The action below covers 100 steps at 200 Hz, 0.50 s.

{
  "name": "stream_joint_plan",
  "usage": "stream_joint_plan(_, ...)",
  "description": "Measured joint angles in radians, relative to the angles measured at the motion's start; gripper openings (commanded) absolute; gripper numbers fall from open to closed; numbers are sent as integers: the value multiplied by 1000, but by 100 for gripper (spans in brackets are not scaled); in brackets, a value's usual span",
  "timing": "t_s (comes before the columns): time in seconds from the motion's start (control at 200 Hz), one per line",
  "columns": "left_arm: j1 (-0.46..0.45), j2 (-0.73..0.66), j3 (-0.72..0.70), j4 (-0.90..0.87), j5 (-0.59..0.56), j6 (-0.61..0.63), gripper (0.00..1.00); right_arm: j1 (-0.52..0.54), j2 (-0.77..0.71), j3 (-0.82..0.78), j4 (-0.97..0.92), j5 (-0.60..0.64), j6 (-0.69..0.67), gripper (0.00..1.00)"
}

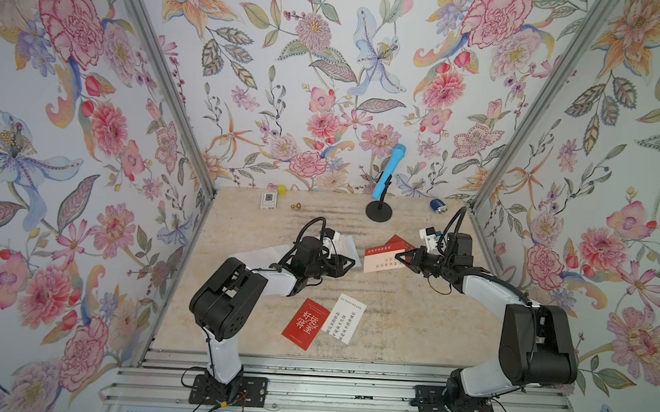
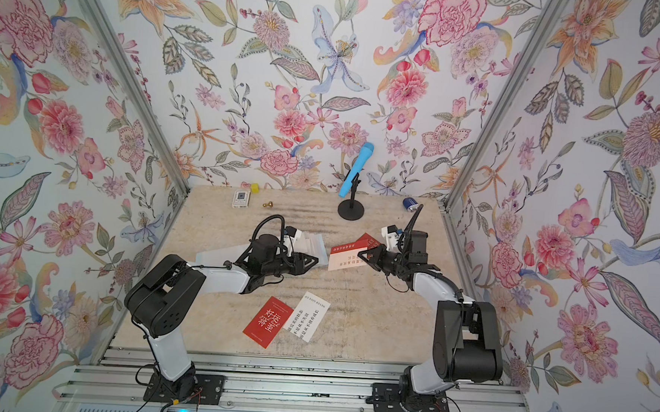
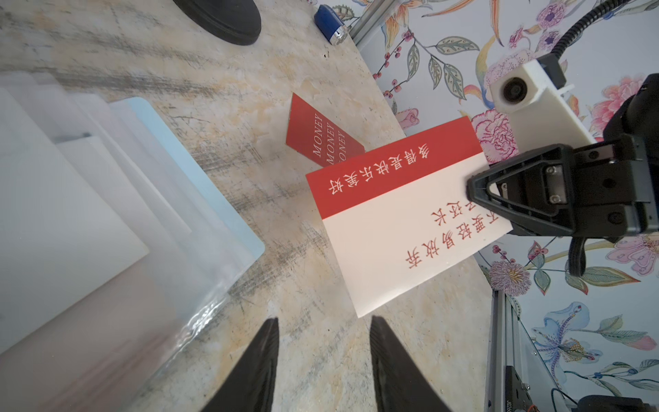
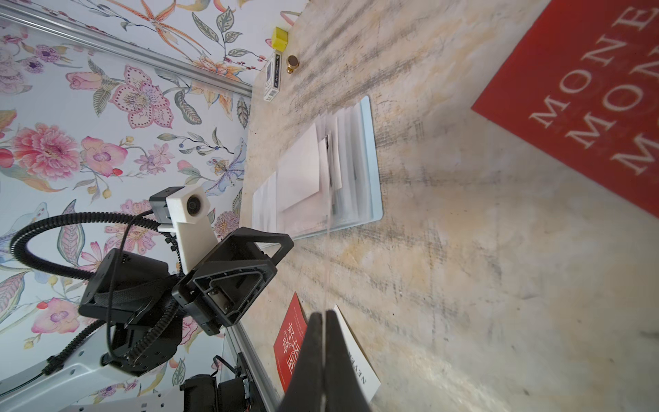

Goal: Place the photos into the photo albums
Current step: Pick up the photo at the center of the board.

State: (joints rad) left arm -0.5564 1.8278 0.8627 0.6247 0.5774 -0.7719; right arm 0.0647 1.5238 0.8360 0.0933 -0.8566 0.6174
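Beside the album (image 3: 203, 185) — the right gripper (image 3: 476, 187) clenches a red-and-white card (image 3: 385, 232), left gripper (image 3: 324, 321) released

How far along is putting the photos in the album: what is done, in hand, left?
Done: at least one pale card seems sleeved in the open album. In hand: the right hand grips a red-and-white card; the left hand is open, empty. Left: that card, plus the MONEY card, red card and white card loose on the table.
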Motion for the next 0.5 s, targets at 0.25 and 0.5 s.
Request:
stream_joint_plan(0.25,33,-35,-16,65,42,-35,45,42,0,0,54,-37,15,0)
stream_joint_plan(0.5,54,-49,-29,77,78,-56,45,73,0,2,100,-94,34,2)
